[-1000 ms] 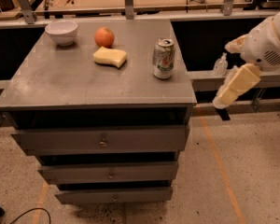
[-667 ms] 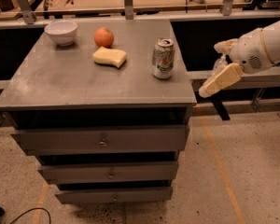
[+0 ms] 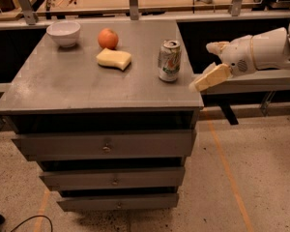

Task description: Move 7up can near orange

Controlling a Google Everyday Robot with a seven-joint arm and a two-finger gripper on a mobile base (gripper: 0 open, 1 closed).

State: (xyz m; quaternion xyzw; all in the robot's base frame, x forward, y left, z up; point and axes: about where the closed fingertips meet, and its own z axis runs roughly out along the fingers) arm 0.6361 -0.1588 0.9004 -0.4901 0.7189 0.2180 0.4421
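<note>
Currently | gripper (image 3: 209, 62) just off the table's (image 3: 63, 88) right edge, fingers spread, holding nothing | 7up can (image 3: 169, 61) upright nearby | orange (image 3: 108, 38) behind sponge (image 3: 113, 59)

gripper (image 3: 202, 66): beside the cabinet (image 3: 87, 86), right side, fingers apart
arm (image 3: 266, 50): cut off at right border
7up can (image 3: 169, 61): label print unreadable
floor cable (image 3: 36, 216): cut off bottom-left

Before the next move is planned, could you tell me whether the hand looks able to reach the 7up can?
Probably yes. The hand hovers open just off the table edge nearest the 7up can, with nothing between them; the sponge and orange lie on the can's far side.
</note>
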